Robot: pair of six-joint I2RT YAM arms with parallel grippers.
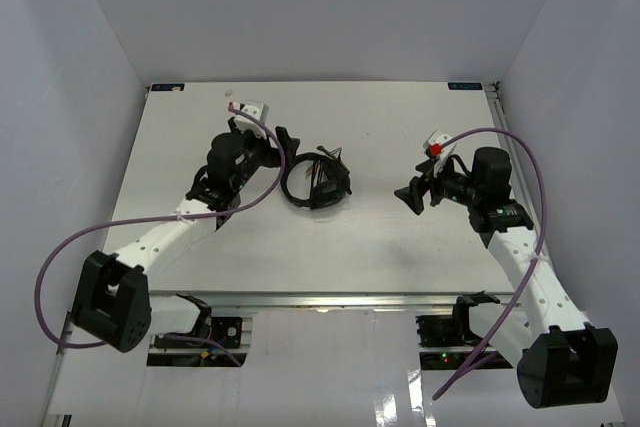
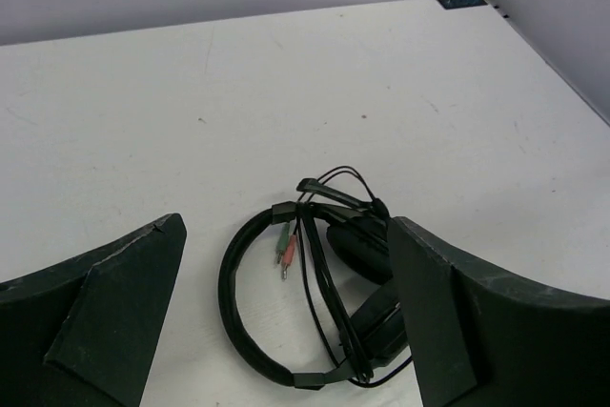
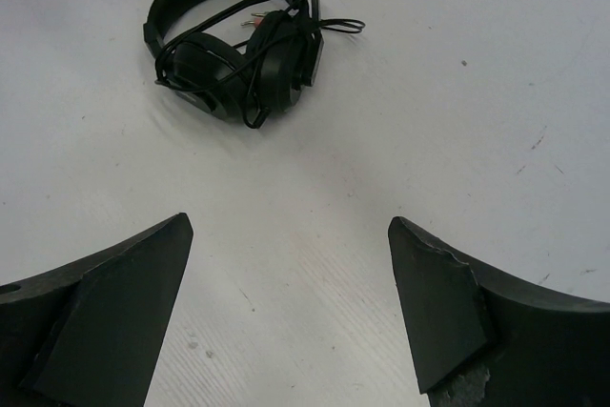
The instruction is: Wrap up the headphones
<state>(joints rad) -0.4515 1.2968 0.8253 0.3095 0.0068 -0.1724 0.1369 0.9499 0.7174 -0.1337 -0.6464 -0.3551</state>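
While both arms reach out over the white table, the headphones lie flat near its middle, between the two grippers. The left arm stretches in from the near left corner, and the left gripper hangs close by the headphones with its jaws spread wide, holding nothing; in the wrist view the headphones show on the table below, in the gap between the fingers. The right arm comes in from the near right, and the right gripper is also wide and empty, pointed toward the headphones but well apart from them. The headband arches toward the left arm, while the two earcups sit close together on the side facing the right arm. A thin black cable runs in several strands across the headband and earcups, with a small loop sticking out at the far side. Two small plugs, one pink and one green, lie side by side inside the headband's arch
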